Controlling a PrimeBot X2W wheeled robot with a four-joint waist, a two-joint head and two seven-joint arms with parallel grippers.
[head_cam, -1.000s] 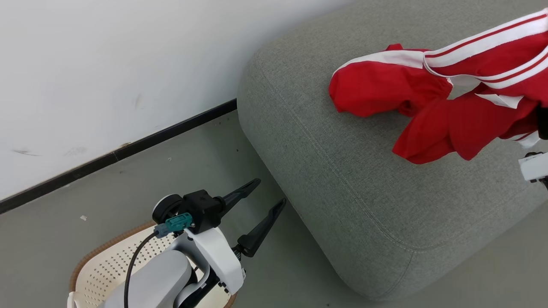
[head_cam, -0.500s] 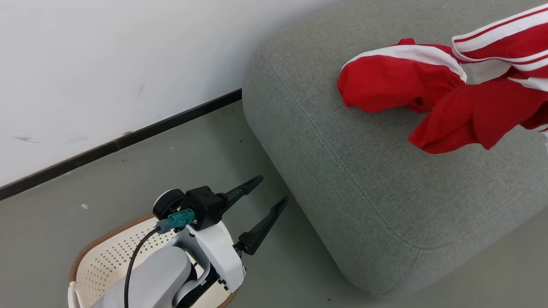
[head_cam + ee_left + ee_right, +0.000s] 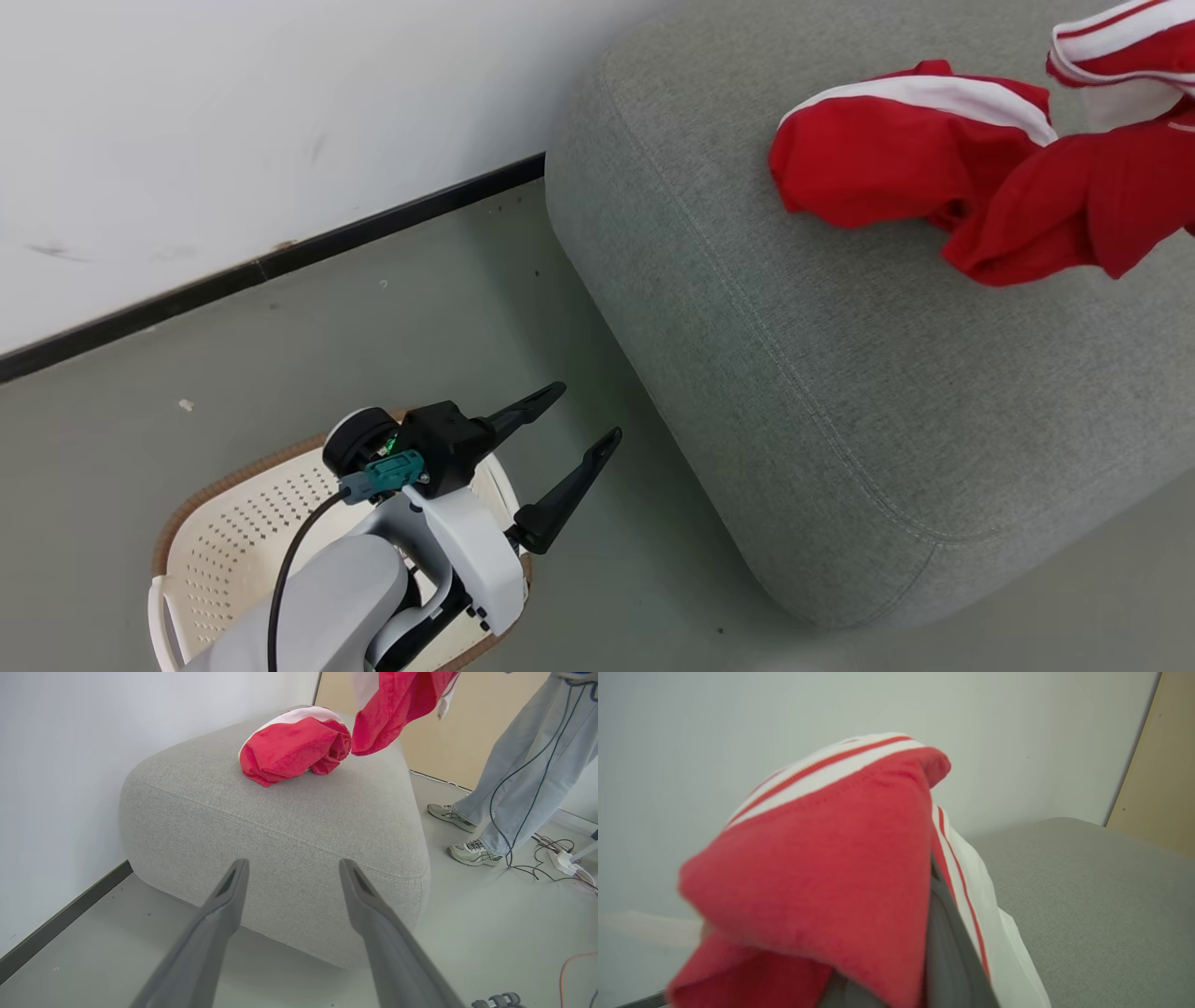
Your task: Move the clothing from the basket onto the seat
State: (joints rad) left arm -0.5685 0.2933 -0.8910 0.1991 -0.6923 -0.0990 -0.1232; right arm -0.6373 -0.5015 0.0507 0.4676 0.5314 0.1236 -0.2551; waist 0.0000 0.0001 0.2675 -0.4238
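The left gripper (image 3: 588, 411) hangs with its two dark fingers spread wide and nothing between them. It sits above the floor (image 3: 392, 317), between the basket (image 3: 233, 471) and the near corner of the seat (image 3: 840, 392). In the left wrist view the gripper (image 3: 294, 863) points at the seat's front face (image 3: 280, 858).

The basket stands on the floor under the left forearm, just beside the seat. Its brown rim, perforated cream wall and one white handle (image 3: 157, 625) are in sight, and the arm covers much of its inside. A teal connector (image 3: 392, 471) with a black cable sits on the left wrist. No print on it can be read.

One garment (image 3: 887, 159) lies bunched on the seat top, red with a white stripe; the left wrist view also shows it (image 3: 292, 746). The held garment (image 3: 1074, 205) hangs over the seat just beside it. Whether the two touch cannot be told.

In the right wrist view the right gripper (image 3: 936, 905) is pinched shut on the held garment (image 3: 822, 858), which drapes over the fingers (image 3: 948, 961).

A person's legs (image 3: 514, 779), in pale jeans and trainers, stand past the seat. Beside them on the floor are cables (image 3: 537, 858).
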